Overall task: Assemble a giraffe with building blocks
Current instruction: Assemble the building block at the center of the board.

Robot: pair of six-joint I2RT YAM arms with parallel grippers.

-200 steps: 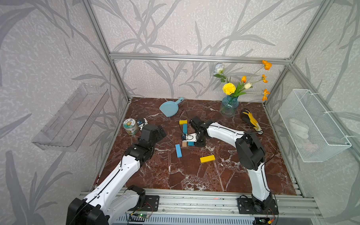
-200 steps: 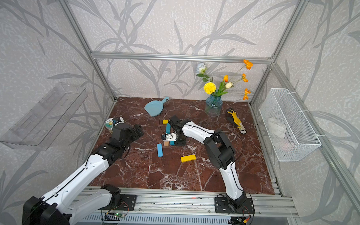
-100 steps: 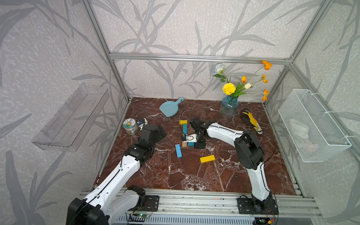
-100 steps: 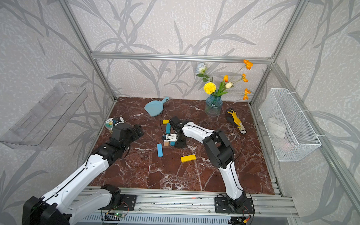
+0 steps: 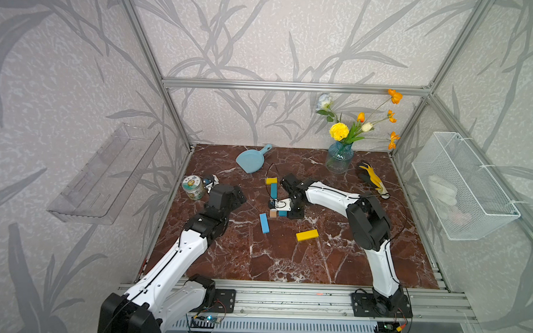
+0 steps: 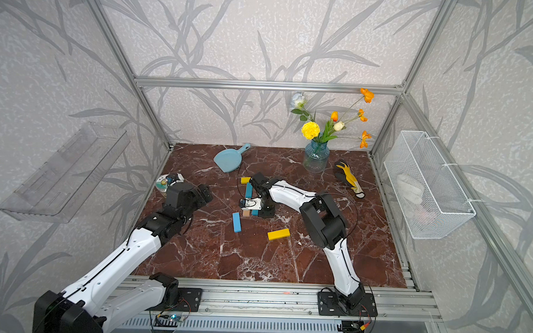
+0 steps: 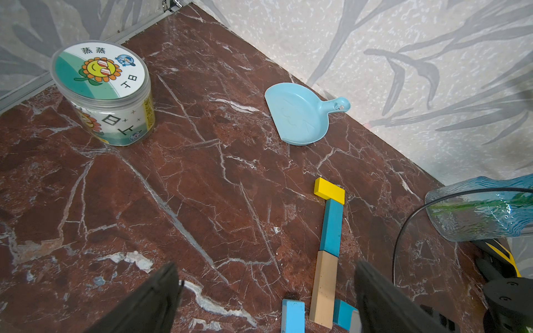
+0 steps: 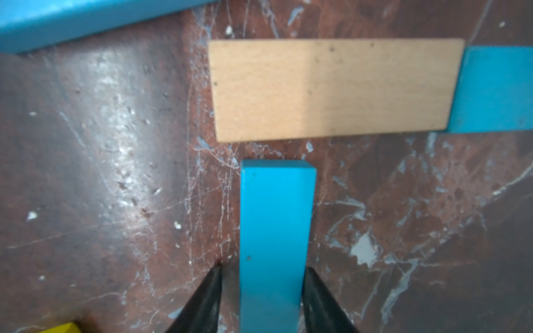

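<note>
against a second ago the top views show little change — my right arm sits over the same spot in the middle of the table, my left arm has not moved, and the loose light-blue bar and yellow bar lie where they lay. my right gripper stands narrow around the teal body bar: one finger at its side, a sliver of table showing at the other, so no squeeze. my left gripper is wide, holding nothing. the giraffe lies flat mid-table, half built — yellow head across the top of the teal neck, tan bar end to end below it, the body bar pointing square at the tan's side, just short of touching.
</note>
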